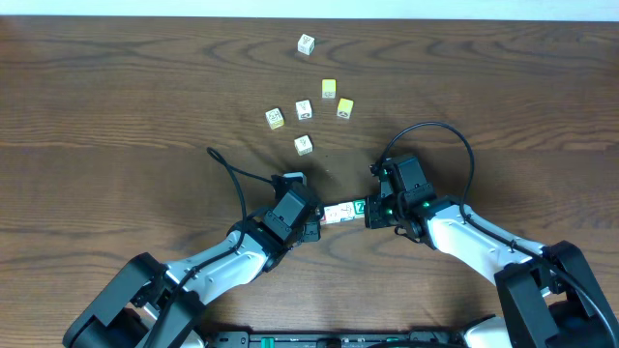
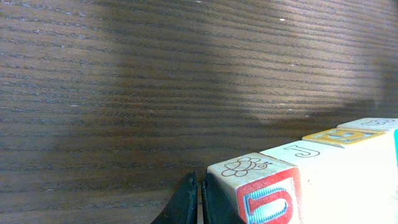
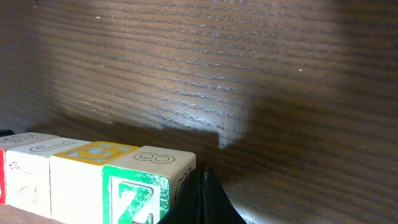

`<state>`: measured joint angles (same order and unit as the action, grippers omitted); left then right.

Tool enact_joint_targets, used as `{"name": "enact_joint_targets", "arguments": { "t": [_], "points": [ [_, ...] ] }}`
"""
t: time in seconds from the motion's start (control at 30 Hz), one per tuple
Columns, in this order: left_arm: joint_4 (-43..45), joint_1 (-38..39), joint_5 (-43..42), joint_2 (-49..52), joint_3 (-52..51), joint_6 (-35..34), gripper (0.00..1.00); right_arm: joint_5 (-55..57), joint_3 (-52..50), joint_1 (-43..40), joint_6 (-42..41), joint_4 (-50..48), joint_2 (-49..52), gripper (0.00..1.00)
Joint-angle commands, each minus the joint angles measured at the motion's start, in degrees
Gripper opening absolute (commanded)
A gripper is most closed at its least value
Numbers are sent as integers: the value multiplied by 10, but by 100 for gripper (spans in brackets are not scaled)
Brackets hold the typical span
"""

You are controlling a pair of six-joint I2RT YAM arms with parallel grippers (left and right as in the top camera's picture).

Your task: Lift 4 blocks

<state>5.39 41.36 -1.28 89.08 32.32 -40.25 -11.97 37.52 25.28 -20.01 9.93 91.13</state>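
Pinching together: the left gripper [image 2: 198, 204] and the right gripper [image 3: 200, 199] pressed a row of four blocks [image 1: 343, 211] from its two ends, toward the near edge of the table [image 1: 116, 97], about midway along it.
Left gripper: clenched on nothing, closed tips butted against the red block [image 2: 267, 196] at its end of the row.
Right gripper: likewise clenched on nothing, closed tips touching the green Z block [image 3: 134, 199] at the other end.
Between the ends: two white-fronted blocks [image 3: 56, 180], one with a J on top and one with a yellow top; all four sat face to face.
Height: the underside of the row was out of frame. A shadow [image 3: 143, 132] lay on the wood just behind it, and the row seemed to be on the table, but this was not certain.
Done: the grouping and the squeeze, but not yet the lift itself.
Left: raising the row without letting it buckle.
Farther off: six loose blocks [image 1: 304, 109] lay scattered toward the far edge, well apart from the row.
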Motion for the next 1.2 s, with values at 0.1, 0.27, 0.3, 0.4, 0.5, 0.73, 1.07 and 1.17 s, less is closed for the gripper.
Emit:
{"name": "enact_joint_targets", "arguments": {
  "t": [0.1, 0.27, 0.3, 0.4, 0.5, 0.73, 1.07, 1.17],
  "points": [
    [34, 23, -74, -6, 15, -8, 7, -123, 2, 30, -12, -12, 4, 1],
    [42, 24, -85, -6, 15, -8, 7, -119, 2, 30, -12, -12, 4, 1],
    [42, 24, -85, -6, 15, -8, 7, -119, 2, 30, -12, -12, 4, 1],
    [42, 24, -86, -6, 15, -10, 7, -119, 2, 30, -12, -12, 4, 1],
    [42, 24, -86, -6, 15, -10, 7, -119, 2, 30, -12, -13, 4, 1],
    [42, 24, -86, -6, 15, -10, 7, -122, 2, 30, -19, -14, 4, 1],
    [42, 24, -86, -6, 15, -10, 7, -126, 3, 38, -19, -16, 3, 1],
    [42, 24, -86, -6, 15, -10, 7, -126, 3, 38, -19, -16, -2, 1]
  ]
}}
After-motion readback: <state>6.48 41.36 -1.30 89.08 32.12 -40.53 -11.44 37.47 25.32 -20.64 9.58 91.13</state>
